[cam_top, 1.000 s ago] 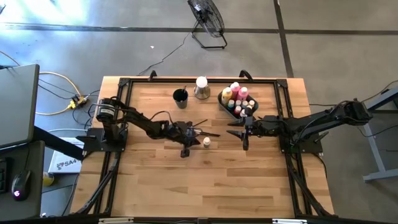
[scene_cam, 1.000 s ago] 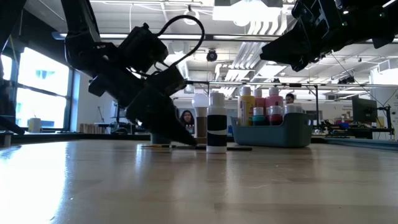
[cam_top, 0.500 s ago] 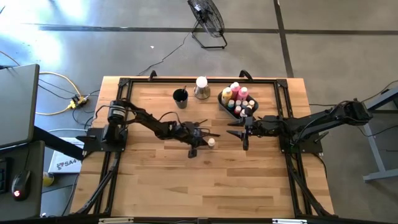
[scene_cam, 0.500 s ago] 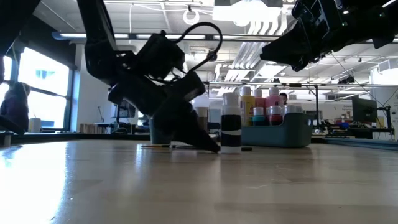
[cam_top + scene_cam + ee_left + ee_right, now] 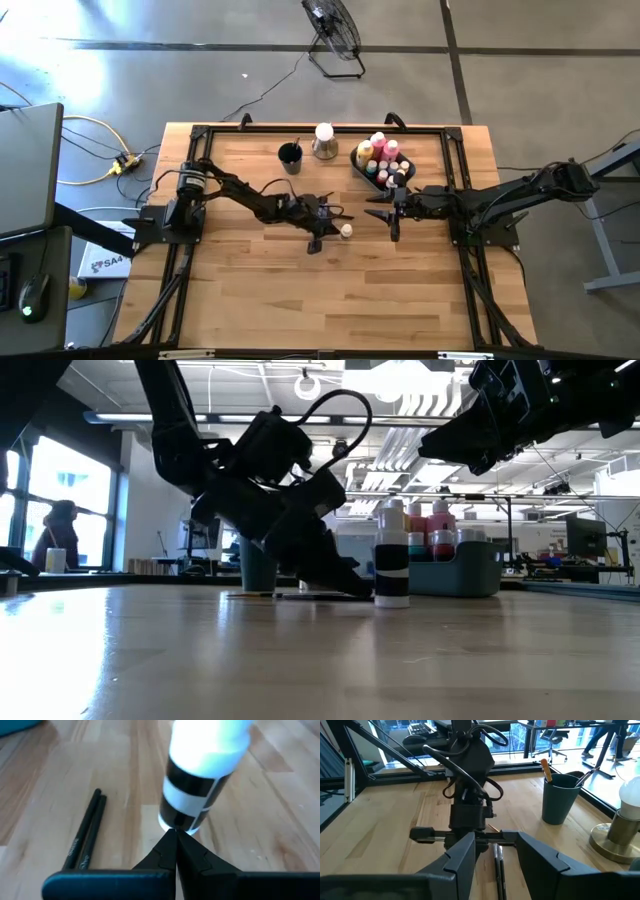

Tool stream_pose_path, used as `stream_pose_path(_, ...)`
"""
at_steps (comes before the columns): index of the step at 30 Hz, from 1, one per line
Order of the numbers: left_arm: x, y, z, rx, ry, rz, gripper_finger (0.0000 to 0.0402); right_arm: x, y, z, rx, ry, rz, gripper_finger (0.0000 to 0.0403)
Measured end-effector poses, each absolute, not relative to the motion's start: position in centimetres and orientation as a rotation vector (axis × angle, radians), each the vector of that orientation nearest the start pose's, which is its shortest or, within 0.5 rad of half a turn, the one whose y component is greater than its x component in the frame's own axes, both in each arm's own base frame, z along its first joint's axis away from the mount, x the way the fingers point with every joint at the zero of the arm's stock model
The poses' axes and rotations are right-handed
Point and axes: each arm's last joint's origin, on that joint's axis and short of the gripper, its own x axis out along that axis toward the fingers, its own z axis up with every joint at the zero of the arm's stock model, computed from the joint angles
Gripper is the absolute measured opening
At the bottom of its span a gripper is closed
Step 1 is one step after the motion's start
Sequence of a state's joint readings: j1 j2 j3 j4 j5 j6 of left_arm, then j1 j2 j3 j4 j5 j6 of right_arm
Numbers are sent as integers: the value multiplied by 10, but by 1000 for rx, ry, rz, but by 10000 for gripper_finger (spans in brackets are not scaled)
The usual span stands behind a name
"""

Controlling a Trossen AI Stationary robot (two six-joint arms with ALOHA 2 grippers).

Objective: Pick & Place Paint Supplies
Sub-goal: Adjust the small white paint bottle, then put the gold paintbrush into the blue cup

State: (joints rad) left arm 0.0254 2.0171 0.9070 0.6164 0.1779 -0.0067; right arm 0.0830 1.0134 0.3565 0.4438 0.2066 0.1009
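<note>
Grey-blue rectangular plastic bin (image 5: 372,172) already holds several pink, yellow and teal paint bottles (image 5: 380,152), just beyond right gripper (image 5: 392,221); that gripper hangs half open, empty. Left gripper (image 5: 325,234) low on table, fingers pinched shut, holding nothing, tips touching base of small white-capped, black-banded pot (image 5: 202,780) standing upright on wood. Two thin dark-handled brushes (image 5: 86,835) lie just beside left gripper. Pot and brushes not yet binned.
</note>
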Motion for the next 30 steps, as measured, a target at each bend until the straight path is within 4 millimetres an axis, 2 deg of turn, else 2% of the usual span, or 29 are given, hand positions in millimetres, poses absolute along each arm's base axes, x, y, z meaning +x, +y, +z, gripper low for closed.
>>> stream_pose_path(5, 379, 9, 103, -47, 545, -64, 0, 205, 11, 205, 72, 210, -134, 138)
stream_pose_path(8, 375, 12, 108, -66, 573, -87, 0, 204, 11, 203, 75, 224, -135, 138)
stream_pose_path(15, 365, 22, 136, -48, 594, -145, 0, 204, 11, 202, 72, 239, -135, 138)
stream_pose_path(23, 353, 50, 163, 43, 573, -80, 0, 204, 11, 202, 73, 233, -136, 138)
stream_pose_path(27, 349, 66, 177, 37, 530, -3, 0, 204, 11, 202, 73, 234, -136, 138)
stream_pose_path(30, 347, 73, 181, -3, 517, 29, 0, 204, 11, 202, 72, 239, -136, 138)
